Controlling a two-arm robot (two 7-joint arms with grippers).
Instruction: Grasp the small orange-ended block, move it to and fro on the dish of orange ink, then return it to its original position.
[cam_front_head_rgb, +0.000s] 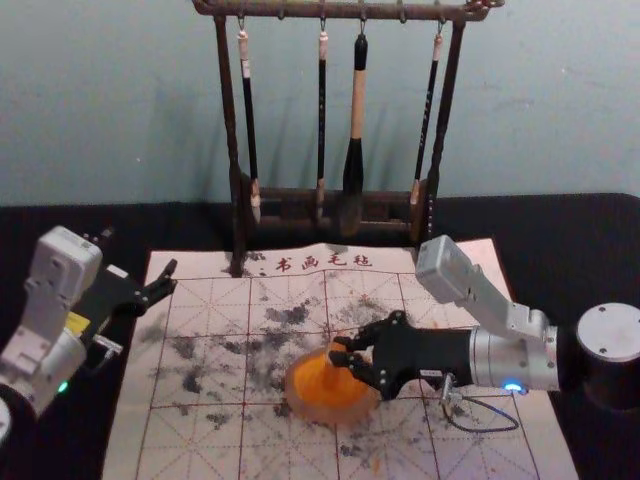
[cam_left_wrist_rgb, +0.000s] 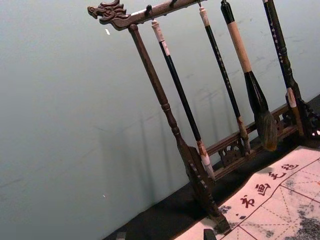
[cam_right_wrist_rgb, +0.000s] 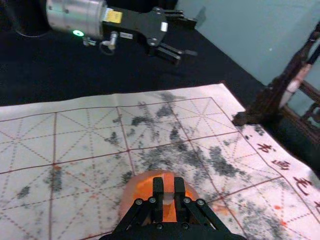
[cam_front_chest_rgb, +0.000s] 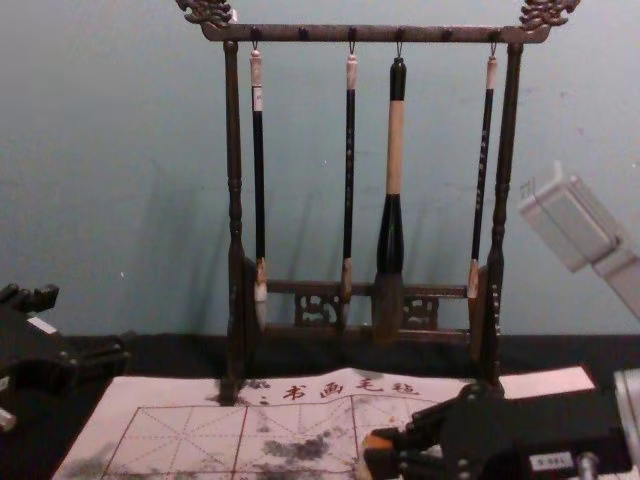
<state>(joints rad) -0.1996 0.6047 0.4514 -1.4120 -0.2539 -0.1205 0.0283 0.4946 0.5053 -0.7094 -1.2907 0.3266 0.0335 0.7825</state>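
Note:
My right gripper is over the dish of orange ink, which rests on the marked mat. In the right wrist view my right gripper is shut on the small block, whose upper end is orange. The block's lower end is hidden, so I cannot tell whether it touches the ink. From the chest view's lower right, the same gripper reaches in with the orange end of the block at its fingertips. My left gripper stays open and idle off the mat's left edge, with its fingertips low in its wrist view.
Behind the dish stands a dark wooden rack with several hanging brushes. The ink-stained mat lies on a black-covered table, and a wall rises behind the rack.

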